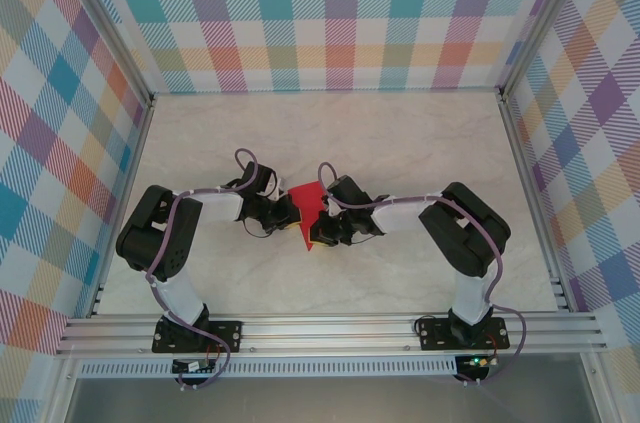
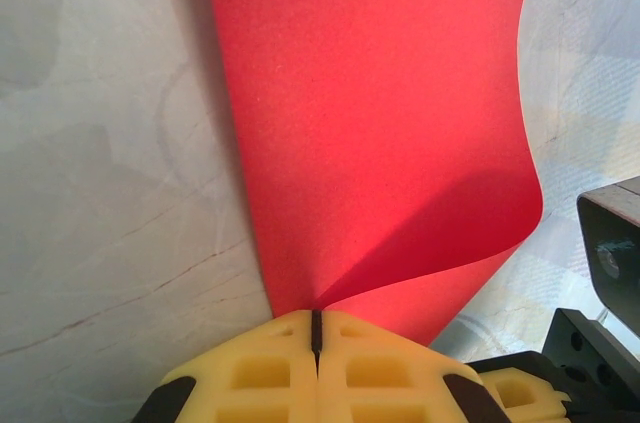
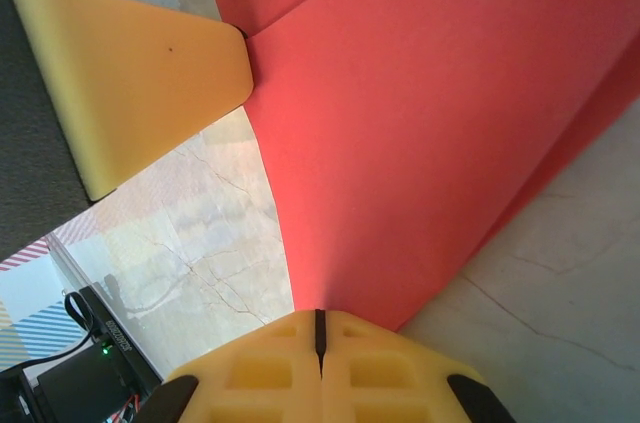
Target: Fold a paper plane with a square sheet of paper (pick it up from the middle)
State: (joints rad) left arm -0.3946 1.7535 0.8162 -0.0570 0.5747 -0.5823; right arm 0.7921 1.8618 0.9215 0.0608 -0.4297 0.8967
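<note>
Thin bright red square sheet of paper point(image 1: 305, 208), bent and creased, held at middle of pale marbled tabletop point(image 1: 400, 143), left gripper point(image 2: 316, 328) fingers pressed together pinching one edge, right gripper point(image 3: 320, 328) fingers likewise clamped on other side.

Everything is lit brightly and evenly, soft shadows are cast across the square sheet of paper point(image 2: 380, 123) and the table point(image 2: 100, 193), and close surfaces are rendered slightly grainy.
</note>
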